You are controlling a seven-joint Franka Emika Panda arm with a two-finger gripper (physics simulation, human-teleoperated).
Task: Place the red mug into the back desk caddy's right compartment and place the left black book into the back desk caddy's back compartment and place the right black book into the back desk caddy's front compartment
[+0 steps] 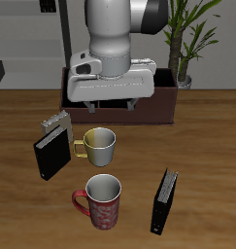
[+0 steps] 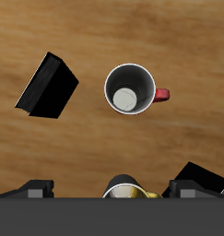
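Note:
The red mug (image 1: 103,201) stands upright near the table's front edge; in the wrist view (image 2: 130,89) its white inside shows. The right black book stands beside it, and shows in the wrist view (image 2: 47,86). The left black book stands farther back, beside the pale mug; only its corner shows in the wrist view (image 2: 204,175). The back desk caddy (image 1: 166,105) sits at the table's back, partly hidden by my hand. My gripper (image 1: 112,105) is open and empty, high above the pale mug, touching nothing.
A pale mug with a yellow handle (image 1: 98,144) stands between the red mug and the caddy, and shows in the wrist view (image 2: 125,189). A grey patterned book (image 1: 57,122) stands behind the left black book. A potted plant (image 1: 183,39) is behind the caddy.

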